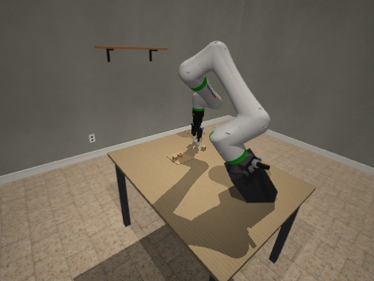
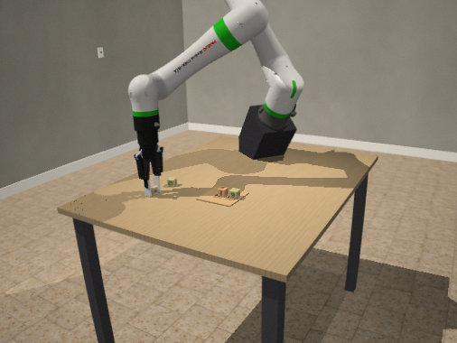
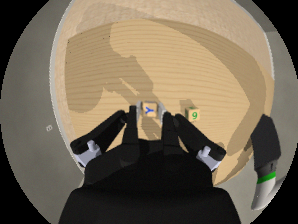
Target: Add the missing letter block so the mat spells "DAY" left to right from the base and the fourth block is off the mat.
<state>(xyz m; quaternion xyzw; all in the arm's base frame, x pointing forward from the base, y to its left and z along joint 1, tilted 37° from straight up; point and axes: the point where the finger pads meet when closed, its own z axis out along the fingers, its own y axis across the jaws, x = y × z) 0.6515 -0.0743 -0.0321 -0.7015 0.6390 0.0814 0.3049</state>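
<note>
A block with a blue Y on top [image 2: 154, 190] [image 3: 149, 109] stands on the table off the mat. My gripper [image 1: 196, 143] [image 2: 153, 191] [image 3: 149, 106] points down around it, one finger close on each side, part closed but not clamped on it. The Y looks turned sideways in the wrist view. A block with a green character [image 1: 203, 148] [image 2: 172, 182] [image 3: 193, 114] stands beside the gripper, off the mat. On the thin mat [image 1: 185, 159] [image 2: 213, 199] stand a red-marked block [image 1: 179, 155] [image 2: 222, 191] and a green-marked block [image 1: 174, 158] [image 2: 235, 193], close together; their top letters are unreadable.
The wooden table [image 1: 148, 166] [image 2: 271, 217] carries the robot's black base [image 1: 255, 185] [image 2: 266, 133] at one end. The mat lies nearer the far table edge than the base. A wall shelf [image 1: 131, 48] hangs behind, well above the table.
</note>
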